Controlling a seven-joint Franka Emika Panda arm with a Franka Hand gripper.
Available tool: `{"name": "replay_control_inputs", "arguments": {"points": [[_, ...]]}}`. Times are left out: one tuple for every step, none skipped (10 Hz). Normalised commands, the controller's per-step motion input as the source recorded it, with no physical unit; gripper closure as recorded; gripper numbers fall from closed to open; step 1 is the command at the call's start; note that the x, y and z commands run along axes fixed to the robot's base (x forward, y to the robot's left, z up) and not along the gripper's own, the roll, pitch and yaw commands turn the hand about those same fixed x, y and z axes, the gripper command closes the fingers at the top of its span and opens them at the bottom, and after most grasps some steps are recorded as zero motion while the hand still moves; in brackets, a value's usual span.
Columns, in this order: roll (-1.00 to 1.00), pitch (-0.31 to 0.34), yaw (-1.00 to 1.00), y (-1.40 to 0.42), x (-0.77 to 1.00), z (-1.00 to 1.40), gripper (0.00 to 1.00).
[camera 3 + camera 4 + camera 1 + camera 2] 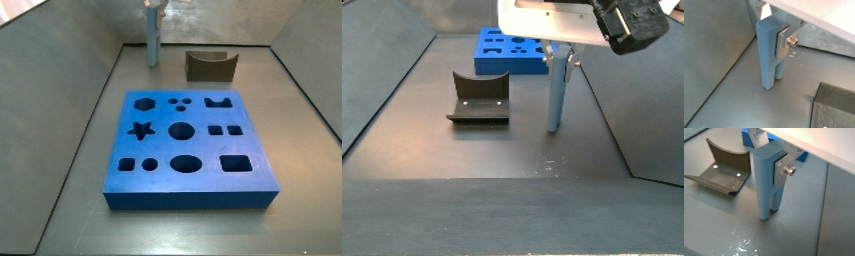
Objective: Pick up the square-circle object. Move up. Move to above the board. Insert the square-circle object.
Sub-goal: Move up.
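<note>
While standing upright on the grey floor (489, 150), reaches with its upper part in between the fingers of the gripper (777, 165): so the square-circle object (765, 185), a slim light grey-blue peg. Hangs down below the gripper, lower end at the floor or just over it; cannot tell which. Seen in both wrist views clamped from the sides, one silver finger plate (783, 41) pressed flat against the peg, so nearly closed around it. Shows in a side view as a thin pale bar (152, 40) under the gripper (151, 12), at the far wall. Stands beside the gripper, apart from the peg: the dark L-shaped fixture (478, 98). Lies beyond the fixture in a side view, well apart from the gripper (564, 58): the bright-blue board (512, 52), with star, round, square and hexagon holes open on top (181, 132)
</note>
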Motion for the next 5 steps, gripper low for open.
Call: {"name": "replay_control_inputs", "arguments": {"points": [[0.0,0.034,-0.04,-0.07,-0.02,0.83,1.0],[-0.01,0.06,-0.04,-0.06,-0.04,0.72,1.0],[0.0,0.068,-0.03,-0.03,-0.02,0.52,1.0],[0.0,0.07,-0.02,-0.02,-0.01,0.41,1.0],[0.0,0.081,-0.02,-0.01,0.0,0.18,1.0]]}}
